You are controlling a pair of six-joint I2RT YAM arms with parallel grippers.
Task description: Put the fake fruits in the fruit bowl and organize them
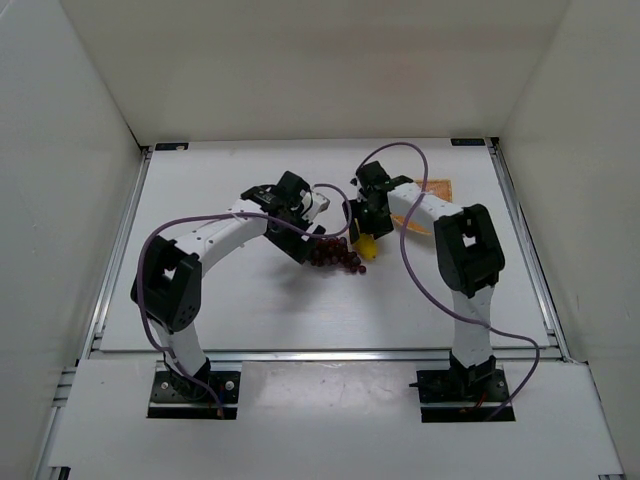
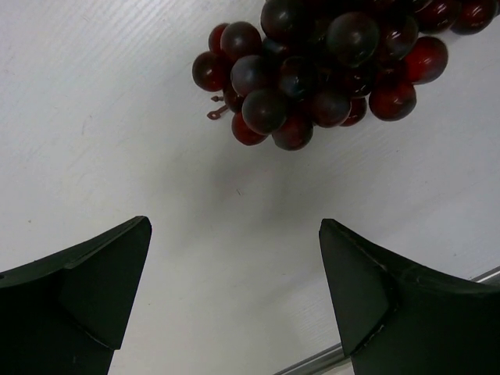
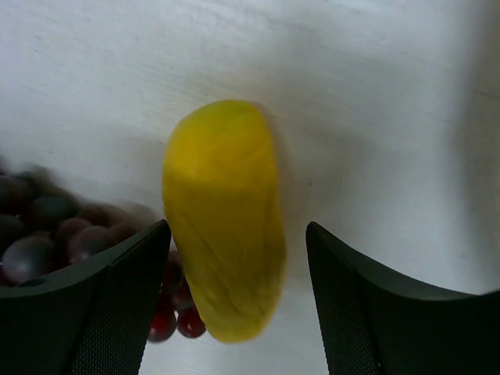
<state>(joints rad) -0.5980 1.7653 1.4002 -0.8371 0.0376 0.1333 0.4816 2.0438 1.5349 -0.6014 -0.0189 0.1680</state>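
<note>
The right claw stands part-open astride the yellow fruit, with bare table showing beside one finger and the grape bunch just beside the other. The left claw gapes wide with that bunch just ahead of it. The fruit bowl lies to the right of the right claw, partly under the right arm.

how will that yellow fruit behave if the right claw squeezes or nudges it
The yellow fruit looks smooth and rounded, so it may slip out of the right claw under an off-centre squeeze. Its oblong shape would probably roll sideways if nudged. Being fake, it is likely light for its size.
</note>
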